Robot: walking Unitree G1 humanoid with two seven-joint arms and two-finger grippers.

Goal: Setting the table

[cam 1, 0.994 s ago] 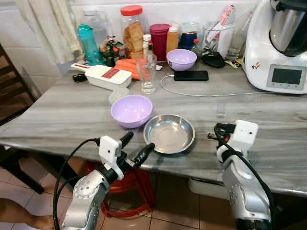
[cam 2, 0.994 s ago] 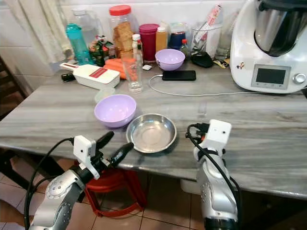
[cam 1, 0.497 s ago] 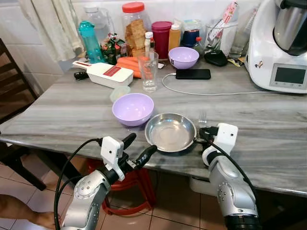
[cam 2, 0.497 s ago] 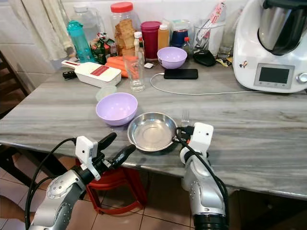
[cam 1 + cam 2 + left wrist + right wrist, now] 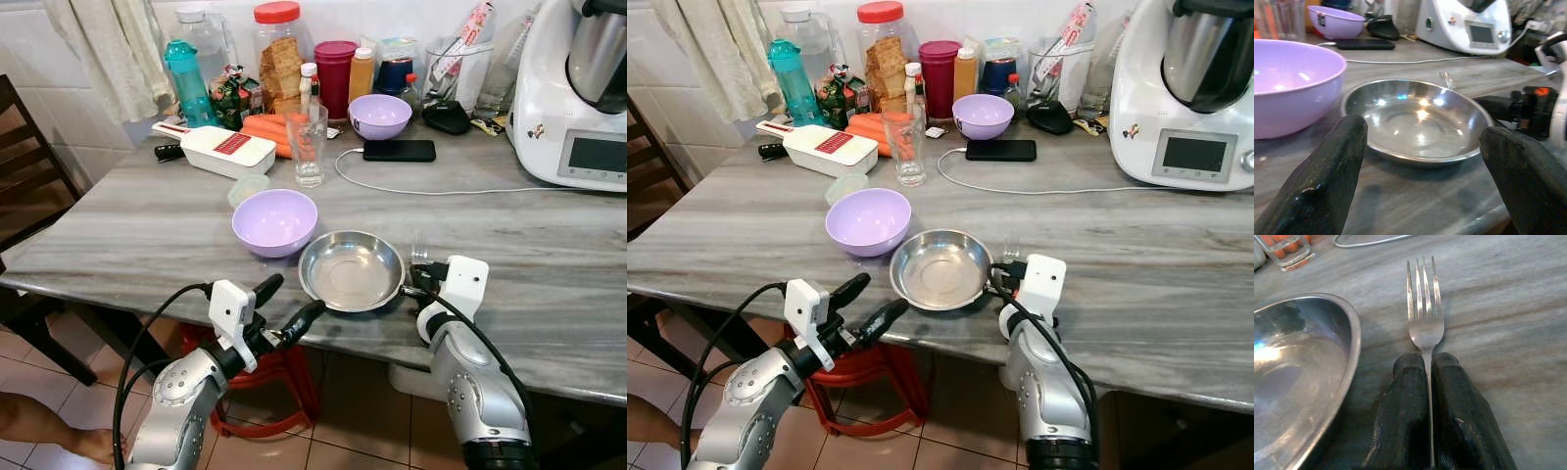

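Right wrist view showed one fork (image 5: 1425, 318), handle clamped between the right gripper's (image 5: 1428, 382) jaws, tines pointing away, beside one steel plate (image 5: 351, 271); left gripper's (image 5: 284, 305) jaws apart; two purple bowls (image 5: 275, 220).

Both silver arms reach forward from below the near edge of the counter (image 5: 147, 235). The left arm bends up at the elbow, a black cable looping along it to the white wrist block, and its left gripper (image 5: 284, 306) points up and toward the robot's right at the counter's rim, the two black fingers (image 5: 1327, 171) spread wide apart with nothing between them. The right arm rises more steeply, its white wrist block level with the counter top. The right gripper (image 5: 1427, 391) lies low over the counter surface, its two fingers pressed together on the handle of a fork (image 5: 1422, 303), whose tines point away from the wrist.
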